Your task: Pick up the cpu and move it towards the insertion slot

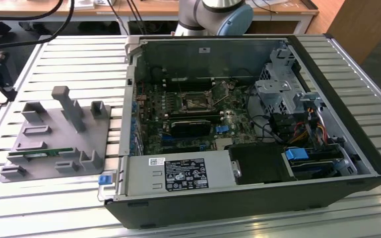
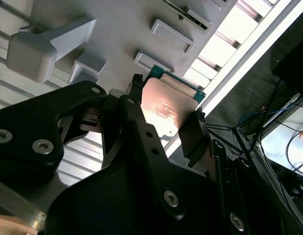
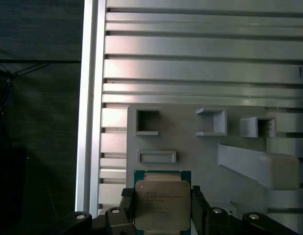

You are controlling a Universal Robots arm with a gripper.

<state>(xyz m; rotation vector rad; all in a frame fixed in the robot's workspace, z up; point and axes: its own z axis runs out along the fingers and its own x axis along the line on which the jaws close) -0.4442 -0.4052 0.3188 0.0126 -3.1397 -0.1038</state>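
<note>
**Chip in hand:** The cpu (image 3: 163, 208) is clasped between the two black fingers (image 3: 128, 203) of the gripper (image 3: 162, 196). One finger is pressed against each of two opposite edges, so that the silver top is left untouched. The same edge-on hold is seen in the second wrist view, where the cpu (image 2: 165, 108) is flanked by the gripper (image 2: 167, 98).

The chip is held in the air, away from the grey fixture (image 3: 190, 152) and near the rail of the slatted table (image 3: 190, 44). It is lifted clear of the fixture, not resting on it.

In the exterior view the fixture (image 1: 45, 141) is set at the exterior view's left, beside the open computer case (image 1: 243, 208), presumably so that parts are staged within easy reach. A green memory stick (image 1: 37, 153) is lodged in one of its holders.

The insertion slot (image 1: 195, 102), a silvery frame around a dark centre, is seen on the board toward the far side of the case, well apart from the fixture. The carry toward it is judged barely begun.
</note>
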